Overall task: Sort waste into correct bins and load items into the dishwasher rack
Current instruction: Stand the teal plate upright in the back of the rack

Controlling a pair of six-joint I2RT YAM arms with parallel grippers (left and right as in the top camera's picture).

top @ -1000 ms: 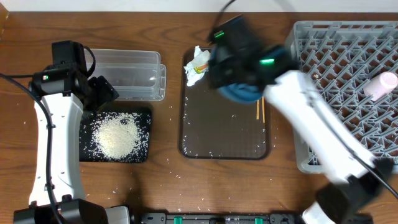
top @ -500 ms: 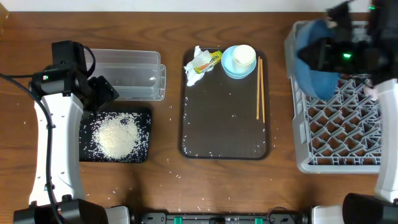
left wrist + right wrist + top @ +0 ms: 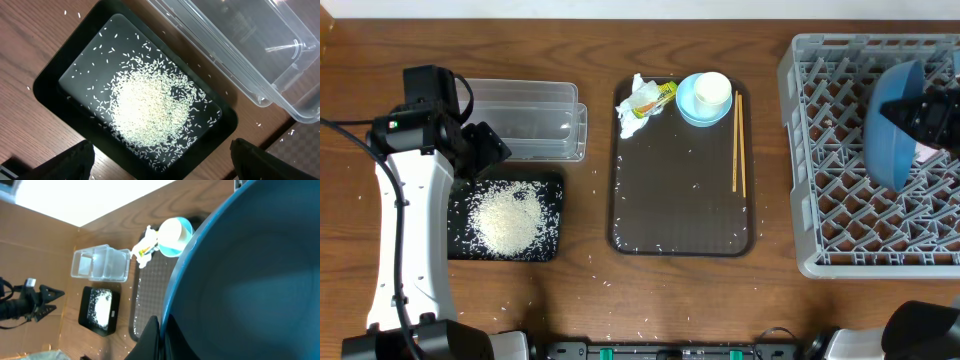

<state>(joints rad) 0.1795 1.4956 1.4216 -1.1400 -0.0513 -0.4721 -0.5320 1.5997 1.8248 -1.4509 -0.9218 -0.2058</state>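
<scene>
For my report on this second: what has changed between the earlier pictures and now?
The right hand, shut on the dark-blue bowl, carried it rightward from the brown tray to over the dishwasher rack, where it is held on edge. Nothing was let go. The left hand, open over the rice in the black tray, did not move.

Rice (image 3: pixel 505 220) in shallow tray (image 3: pixel 552 250) — tub (image 3: pixel 525 120) behind, rack (image 3: pixel 840 220) right.
</scene>
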